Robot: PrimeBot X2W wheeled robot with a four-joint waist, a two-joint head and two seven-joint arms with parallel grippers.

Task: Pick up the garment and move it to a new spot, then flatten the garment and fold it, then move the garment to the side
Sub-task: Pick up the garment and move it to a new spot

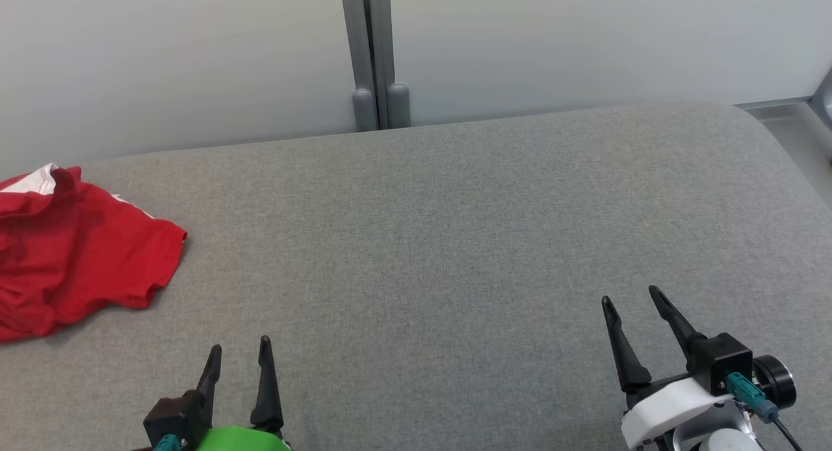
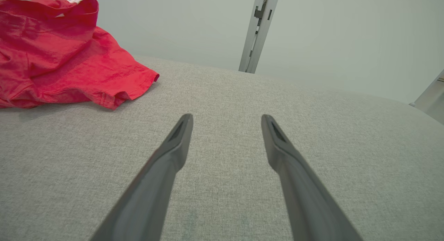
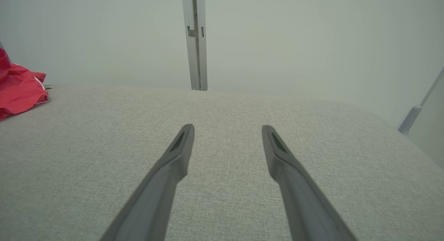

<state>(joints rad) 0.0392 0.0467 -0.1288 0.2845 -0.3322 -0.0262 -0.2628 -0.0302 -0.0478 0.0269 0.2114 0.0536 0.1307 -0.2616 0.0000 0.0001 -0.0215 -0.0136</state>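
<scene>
Garment (image 1: pixel 71 256) is being seen as a crumpled red heap at the far left of the grey cloth-covered tabletop (image 1: pixel 422 243), near its back edge, and it is being cut off by the left border of the head view. No lettering is being shown, so its long axis cannot be told. One loose hemmed corner is pointing right, towards the middle of the tabletop.

The left tool (image 1: pixel 239 344) is being held low over the near edge with its two dark fingers spread wide and nothing between them. From it, the garment is lying forward and to the left. In the left wrist view the same heap (image 2: pixel 62 57) is sitting up and left of the open tool (image 2: pixel 226 116), with its nearest hem apart from the fingertips.

The middle of the tabletop is lying bare in front of a grey post (image 1: pixel 374 54) at the wall.

The right tool (image 1: pixel 630 295) is likewise being held open and empty, well apart from the garment. In its own wrist view only a red edge (image 3: pixel 19 91) is showing, far to the left of the tool (image 3: pixel 227 127).

The left arm is therefore judged the nearer, and a reach forward and leftward is being called for.
</scene>
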